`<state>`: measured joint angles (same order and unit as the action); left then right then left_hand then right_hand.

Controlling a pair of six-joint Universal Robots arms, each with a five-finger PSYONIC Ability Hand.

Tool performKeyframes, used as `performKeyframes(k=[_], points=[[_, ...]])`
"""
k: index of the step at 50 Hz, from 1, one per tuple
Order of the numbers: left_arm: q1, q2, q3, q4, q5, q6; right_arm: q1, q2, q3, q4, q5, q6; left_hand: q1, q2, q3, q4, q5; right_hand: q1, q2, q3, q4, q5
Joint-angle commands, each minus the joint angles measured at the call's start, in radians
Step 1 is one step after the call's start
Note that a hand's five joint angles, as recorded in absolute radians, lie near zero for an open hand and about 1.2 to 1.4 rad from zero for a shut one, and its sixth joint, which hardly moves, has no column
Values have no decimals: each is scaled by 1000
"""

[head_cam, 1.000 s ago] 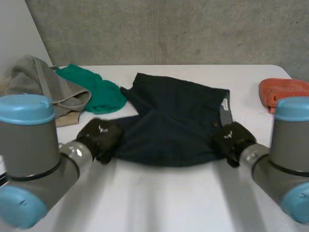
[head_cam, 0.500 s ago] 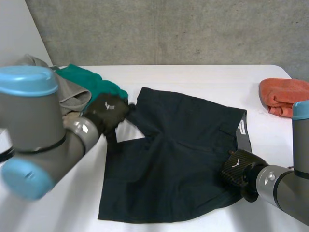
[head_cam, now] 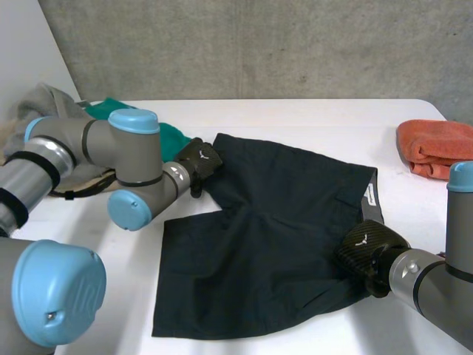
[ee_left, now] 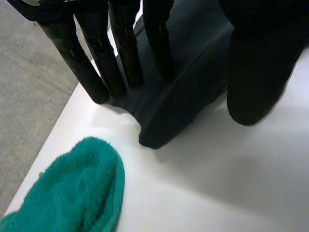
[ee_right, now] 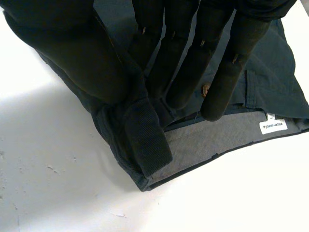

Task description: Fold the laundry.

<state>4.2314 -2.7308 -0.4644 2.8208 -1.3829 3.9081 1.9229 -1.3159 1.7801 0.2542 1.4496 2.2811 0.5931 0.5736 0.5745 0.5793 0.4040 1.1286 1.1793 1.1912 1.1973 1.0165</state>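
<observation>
Table (head_cam: 244,118) white, concrete wall (head_cam: 259,44) behind | left hand (head_cam: 198,161) straight-fingered on shorts (head_cam: 273,222) | right hand (head_cam: 366,251) pinches waistband (ee_right: 207,140)

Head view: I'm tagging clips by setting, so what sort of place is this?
Most likely a robotics lab or test room, not a home: a bare white table stands against a plain grey, concrete-looking wall, and robot arms are working on dark shorts there.
</observation>
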Motion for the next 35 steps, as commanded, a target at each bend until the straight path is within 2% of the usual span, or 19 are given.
performKeyframes(k=[1,6,10,11,16,18,21,22,23,24,25,30,35], points=[[-25,-27,35,15,-36,60,1,-5,2,-12,0,3,803,823,822,817,818,268,217,205,199,205],[-28,-38,27,34,-123,99,2,-8,5,-13,0,3,803,823,822,817,818,268,217,205,199,205],[-18,-29,20,54,-266,125,4,-13,7,-13,0,6,803,823,822,817,818,268,217,205,199,205],[-18,-15,12,57,-333,137,5,-14,7,-13,0,6,803,823,822,817,818,268,217,205,199,205],[-34,37,-63,61,-485,217,11,-14,7,-12,0,6,803,823,822,817,818,268,217,205,199,205],[-39,57,-92,69,-489,238,16,-16,7,-12,1,6,803,823,822,817,818,268,217,205,199,205],[-51,95,-151,118,-415,241,27,-16,7,-12,6,6,803,823,822,817,818,268,217,205,199,205],[-54,106,-167,130,-389,235,33,-16,7,-12,9,6,594,614,613,608,609,268,217,205,199,205],[-59,133,-204,159,-340,223,36,-16,7,-12,11,8,-123,-103,-104,-109,-108,268,217,205,199,205],[-61,146,-221,169,-326,218,39,-16,7,-13,12,8,-351,-331,-332,-337,-336,268,217,205,199,205],[-61,161,-241,181,-312,208,41,-16,9,-13,12,11,-419,-399,-400,-405,-404,268,217,205,199,205],[-51,287,-362,247,-321,154,48,-16,10,-26,12,40,-419,-399,-400,-405,-404,268,217,205,199,205],[-45,452,-520,224,-338,53,50,-16,-1,-52,5,95,-419,-399,-400,-405,-404,268,217,205,199,205]])
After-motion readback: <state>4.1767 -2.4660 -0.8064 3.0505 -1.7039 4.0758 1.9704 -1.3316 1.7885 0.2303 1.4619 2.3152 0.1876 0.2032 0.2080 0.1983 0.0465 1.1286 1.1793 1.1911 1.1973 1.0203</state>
